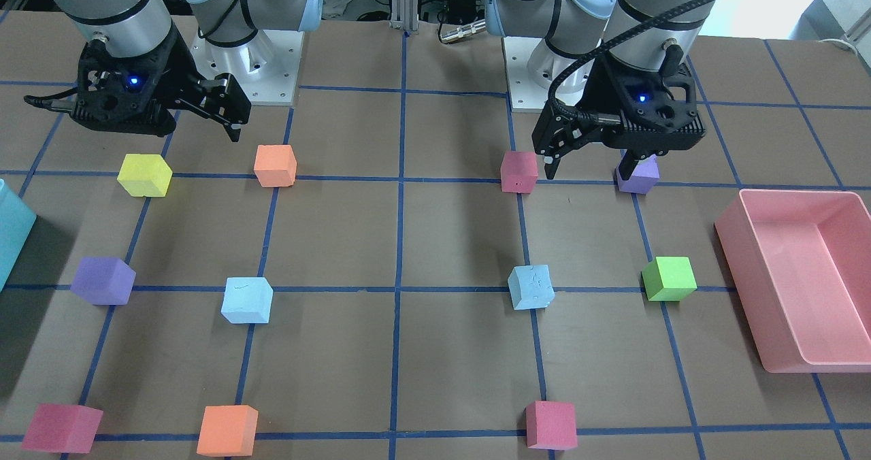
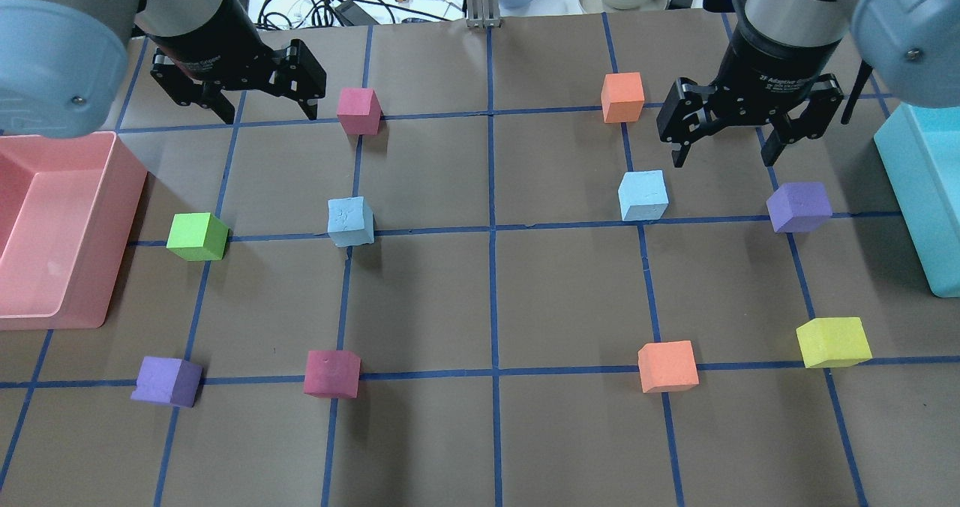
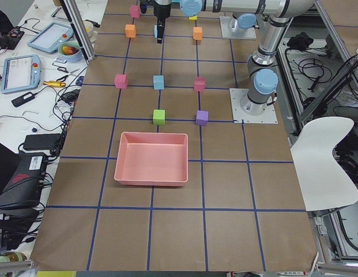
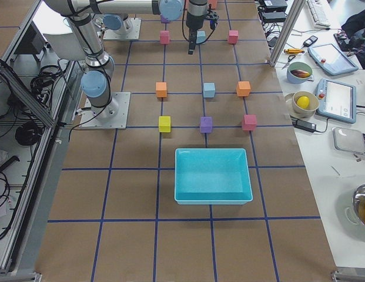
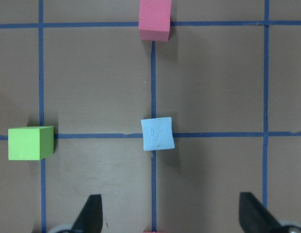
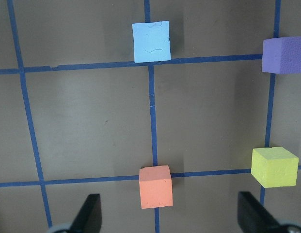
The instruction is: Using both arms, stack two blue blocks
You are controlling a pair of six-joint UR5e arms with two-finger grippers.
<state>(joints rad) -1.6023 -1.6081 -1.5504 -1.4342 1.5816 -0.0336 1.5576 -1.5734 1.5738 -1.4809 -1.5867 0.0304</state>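
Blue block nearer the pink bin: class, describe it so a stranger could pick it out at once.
From overhead, start at the pink bin on the left. Follow the tape line past the green cube to the blue block. Its pale sky-blue colour and cracked top set it apart from that neighbour.

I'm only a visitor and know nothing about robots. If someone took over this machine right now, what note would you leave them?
Left end effector: open, holding nothing, raised above the table.
Right end effector: open, holding nothing, also raised.
Blue blocks: one on the left arm's half, to the right of the green block; the other on the right arm's half, to the left of a purple block. Both sit flat on the table, far apart.
Done: nothing yet, neither block is gripped.
Left: pick up one blue block and set it on top of the other, using both arms.
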